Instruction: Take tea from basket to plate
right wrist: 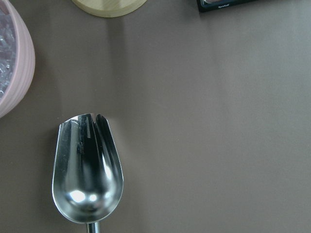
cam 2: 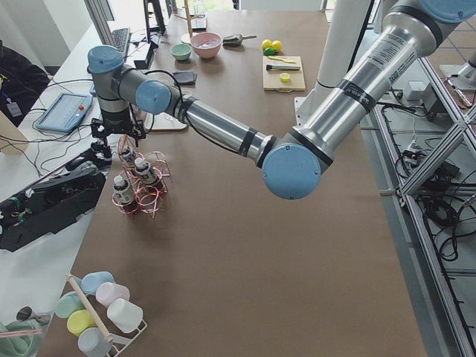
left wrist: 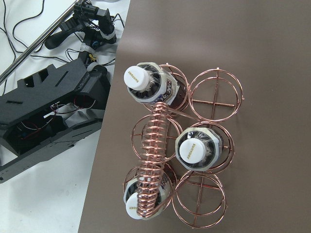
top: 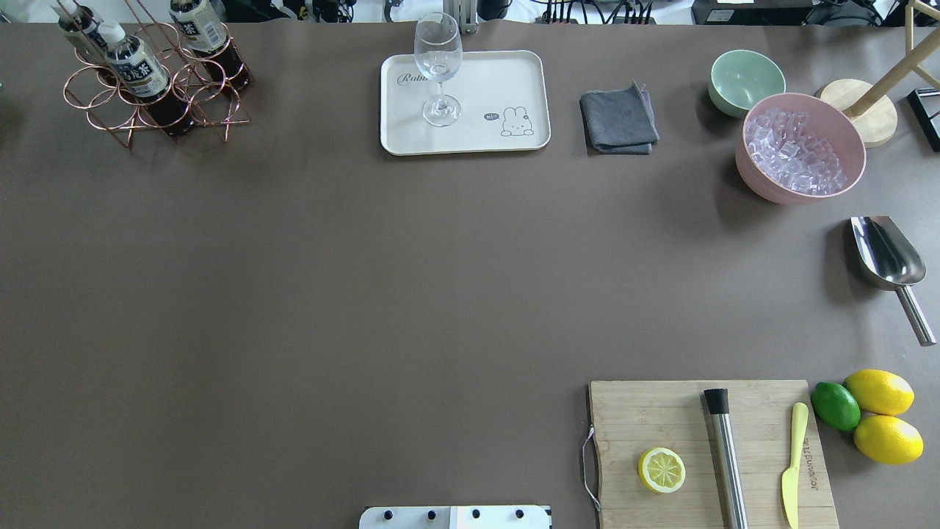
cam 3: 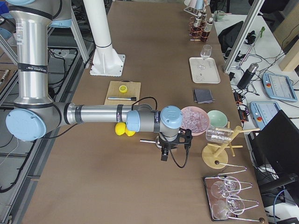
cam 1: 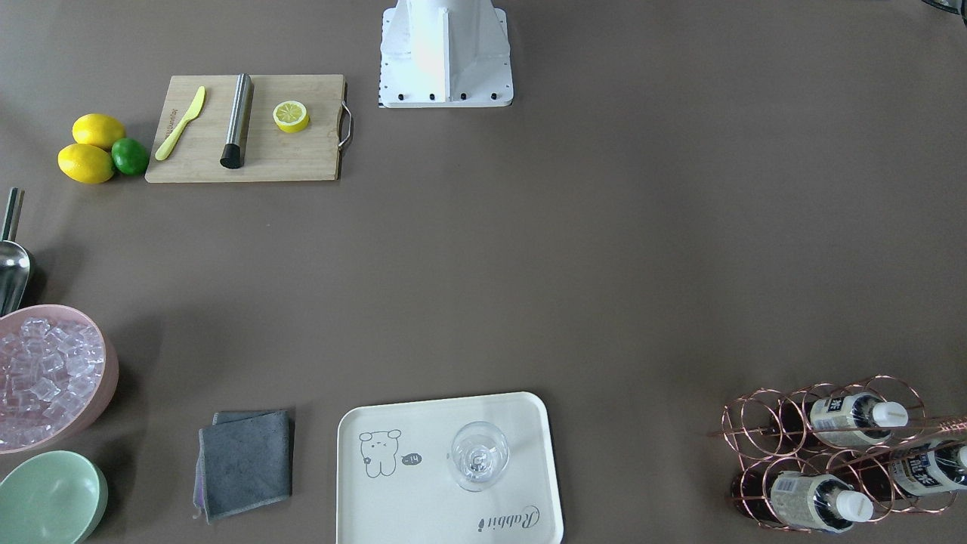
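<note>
Standing in the copper wire rack (left wrist: 154, 141) are three brown tea bottles with white caps (left wrist: 193, 150), well apart from the cream rectangular tray (top: 488, 84). Left gripper (cam 2: 119, 138) hovers above them, right gripper (cam 3: 174, 147) above a steel scoop (right wrist: 87, 170) — both are wide open.

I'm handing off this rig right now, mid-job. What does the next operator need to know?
The left gripper hangs over the basket; it is open.
The right gripper is above the metal scoop, far from the job; it is open too.
All three tea bottles stand in the basket. The plate carries only a wine glass.
Done: no tea on the plate yet.
Left: grasp one bottle, lift it out, set it on the plate beside the glass.
</note>
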`<act>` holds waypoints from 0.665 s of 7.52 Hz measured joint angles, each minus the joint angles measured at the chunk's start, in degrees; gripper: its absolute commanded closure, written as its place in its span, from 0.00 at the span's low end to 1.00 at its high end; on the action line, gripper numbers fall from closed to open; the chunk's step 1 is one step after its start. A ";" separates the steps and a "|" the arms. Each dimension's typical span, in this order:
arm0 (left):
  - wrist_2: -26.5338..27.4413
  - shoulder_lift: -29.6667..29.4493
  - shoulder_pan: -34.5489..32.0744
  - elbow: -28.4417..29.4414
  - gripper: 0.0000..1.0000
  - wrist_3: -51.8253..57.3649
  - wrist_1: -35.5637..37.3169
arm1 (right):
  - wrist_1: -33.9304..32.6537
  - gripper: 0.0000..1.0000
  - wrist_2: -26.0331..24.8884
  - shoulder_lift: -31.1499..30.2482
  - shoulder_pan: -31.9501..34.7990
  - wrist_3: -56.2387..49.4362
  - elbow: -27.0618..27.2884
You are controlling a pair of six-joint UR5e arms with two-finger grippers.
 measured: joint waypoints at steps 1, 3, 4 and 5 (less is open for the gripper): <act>0.03 -1.50 0.29 1.93 0.02 0.80 0.37 | 0.02 0.01 -0.01 -0.01 0.00 0.02 0.00; 0.02 -4.65 1.71 5.87 0.03 0.73 0.51 | -0.01 0.01 -0.04 0.00 0.00 -0.04 -0.14; 0.04 -5.92 2.51 7.34 0.04 0.39 0.53 | -0.01 0.01 -0.04 -0.01 0.00 -0.05 -0.21; 0.04 -6.70 3.19 8.54 0.12 -0.34 0.45 | -0.02 0.01 -0.08 -0.04 0.00 -0.05 -0.32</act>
